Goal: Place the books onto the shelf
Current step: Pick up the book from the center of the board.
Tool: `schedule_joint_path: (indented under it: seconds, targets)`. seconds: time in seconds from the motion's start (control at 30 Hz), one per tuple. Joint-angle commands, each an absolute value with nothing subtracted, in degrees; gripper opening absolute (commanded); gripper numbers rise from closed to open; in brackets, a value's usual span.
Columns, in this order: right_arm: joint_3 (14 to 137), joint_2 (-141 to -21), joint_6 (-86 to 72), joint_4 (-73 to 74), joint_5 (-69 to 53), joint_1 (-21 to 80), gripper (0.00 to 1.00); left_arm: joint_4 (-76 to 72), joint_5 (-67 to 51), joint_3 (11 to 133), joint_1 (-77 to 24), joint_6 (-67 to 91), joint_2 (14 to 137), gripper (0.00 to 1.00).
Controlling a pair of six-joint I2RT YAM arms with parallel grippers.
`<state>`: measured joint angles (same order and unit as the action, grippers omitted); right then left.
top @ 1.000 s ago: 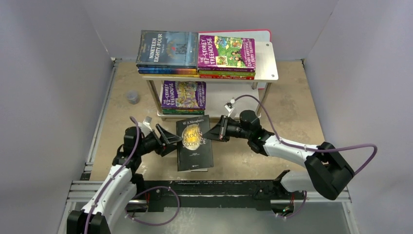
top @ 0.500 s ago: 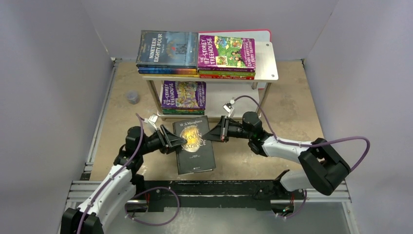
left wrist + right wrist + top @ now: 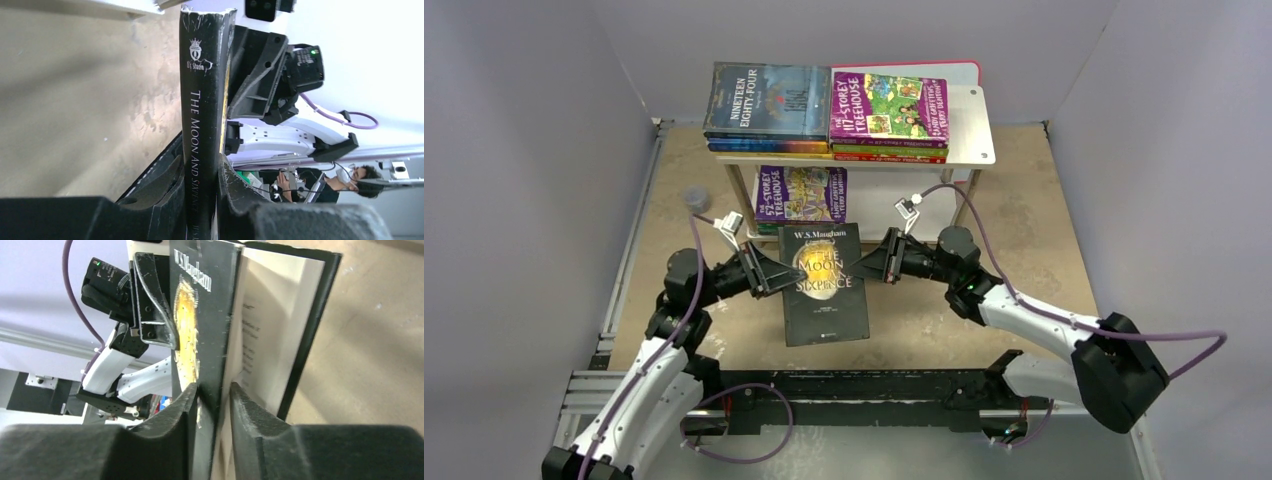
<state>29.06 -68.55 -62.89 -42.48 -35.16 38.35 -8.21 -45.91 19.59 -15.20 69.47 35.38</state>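
The black book "The Moon and Sixpence" point(image 3: 824, 285) hangs between both arms, just in front of the shelf point(image 3: 969, 120). My left gripper point(image 3: 781, 278) is shut on its spine point(image 3: 202, 100), one finger on each side point(image 3: 200, 160). My right gripper point(image 3: 864, 266) straddles the lifted front cover point(image 3: 200, 315); its jaws stand slightly apart point(image 3: 214, 387), with a thin gap beside the cover. Stacks topped by the dark blue "Nineteen Eighty-Four" point(image 3: 767, 100) and a "Storey Treehouse" book point(image 3: 889, 105) lie on the shelf's top board. Another Treehouse stack point(image 3: 801, 192) lies on the lower board.
A small grey object point(image 3: 695, 198) sits on the tabletop left of the shelf. A pink-edged white board point(image 3: 964, 68) stands behind the shelf. Grey walls close in both sides, and a black rail point(image 3: 864, 385) runs along the near edge.
My left gripper has closed onto the book's spine. The book has shifted a little toward the shelf. My right gripper's jaws have eased apart on the front cover.
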Motion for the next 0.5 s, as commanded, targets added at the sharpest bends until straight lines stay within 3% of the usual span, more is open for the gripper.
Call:
schedule_joint_path:
  seconds: [0.0, 0.27, 0.47]
  targets:
    - [34.1, -64.5, -55.6, -37.5, -33.6, 40.2, 0.37, -11.4, -48.6, 29.3, -16.3, 68.9, 31.6, 0.00]
    - [36.7, -56.0, -48.8, -27.3, -29.5, 40.2, 0.68, -1.1, -45.6, 39.6, -16.3, 63.6, 28.5, 0.00]
    - [37.5, -51.2, -48.2, -26.3, -29.9, 40.2, 0.76, -0.6, -42.7, 48.3, -16.3, 62.0, 28.2, 0.00]
